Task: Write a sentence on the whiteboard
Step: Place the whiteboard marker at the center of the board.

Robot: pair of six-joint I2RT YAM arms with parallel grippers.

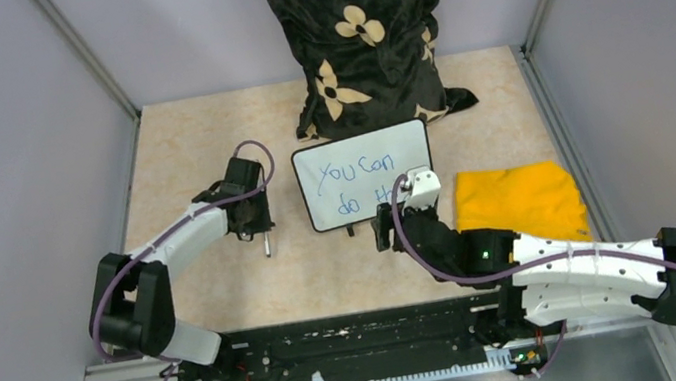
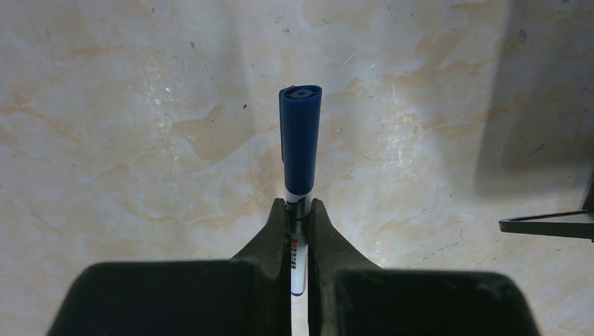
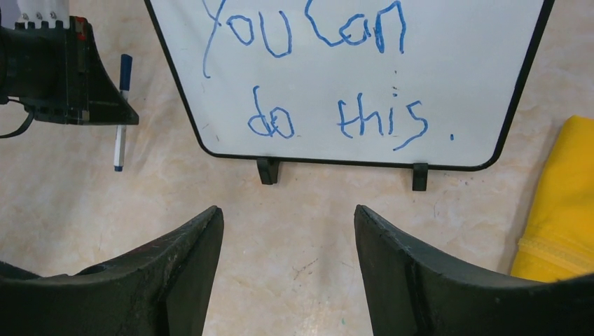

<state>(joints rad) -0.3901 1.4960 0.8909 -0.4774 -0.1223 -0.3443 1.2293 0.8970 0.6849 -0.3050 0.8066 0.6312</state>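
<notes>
On my overhead feed the whiteboard stands on its two small black feet past the middle of the table, towards the far edge, just in front of a black cloth bundle with cream flowers. The sentence reads "You can" on the top line and "do this." below, in blue marker. My left gripper sits to the left of the board, apart from it, with its fingers clamped on the white barrel of a marker; the blue cap is on. My right gripper hangs over the bare table just near of the board's lower edge, jaws spread wide with nothing between them. A yellow cloth lies just right of the board, towards the table's right edge.
</notes>
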